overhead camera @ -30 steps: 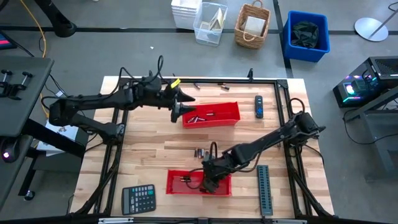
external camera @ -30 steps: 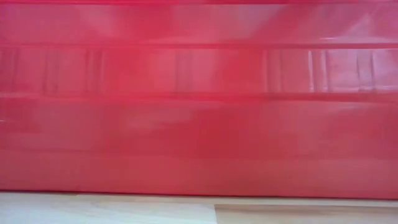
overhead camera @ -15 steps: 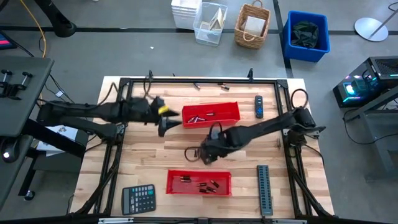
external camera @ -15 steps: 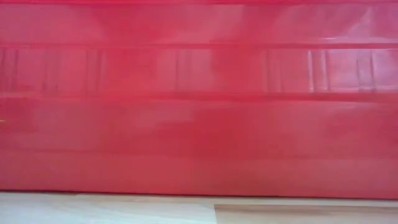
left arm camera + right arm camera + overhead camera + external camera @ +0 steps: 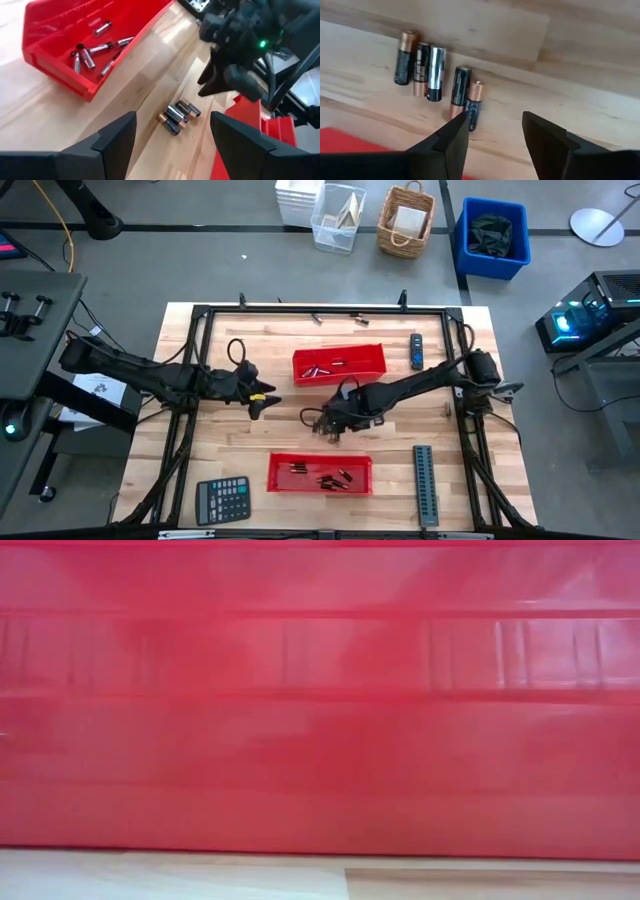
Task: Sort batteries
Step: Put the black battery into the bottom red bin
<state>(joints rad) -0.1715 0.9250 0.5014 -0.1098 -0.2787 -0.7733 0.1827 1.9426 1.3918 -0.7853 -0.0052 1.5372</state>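
Part of a brand name, 'DU', can be read on one battery here; the loose batteries (image 5: 436, 80) show black bodies with copper-coloured ends, and one of them is silver-bodied. Five of them lie side by side in a short row on the bare wooden bench (image 5: 230, 440), between the two red trays.

The right gripper (image 5: 327, 423) hangs over this row, its fingers (image 5: 452, 137) parted with a clear gap, and nothing is between them. In the right wrist view one fingertip sits just beside the end of the nearest battery, but whether it touches cannot be told.

The left gripper (image 5: 262, 402) is over bare wood to the left of the far red tray (image 5: 338, 364), well apart from the row. Its fingers (image 5: 117, 137) stand part open and hold nothing; the left wrist view looks past them to the same row of batteries and to the right arm above it.

The far red tray holds several batteries (image 5: 95, 50) lying loose at different angles. The near red tray (image 5: 319, 473) holds more batteries (image 5: 330, 476), scattered along its floor. Its red wall fills nearly the whole low view, with a strip of bench below.

A calculator (image 5: 222, 500) lies at the near left of the bench, a long grey ridged strip (image 5: 425, 483) at the near right, and a small black-and-blue device (image 5: 416, 351) just right of the far tray.
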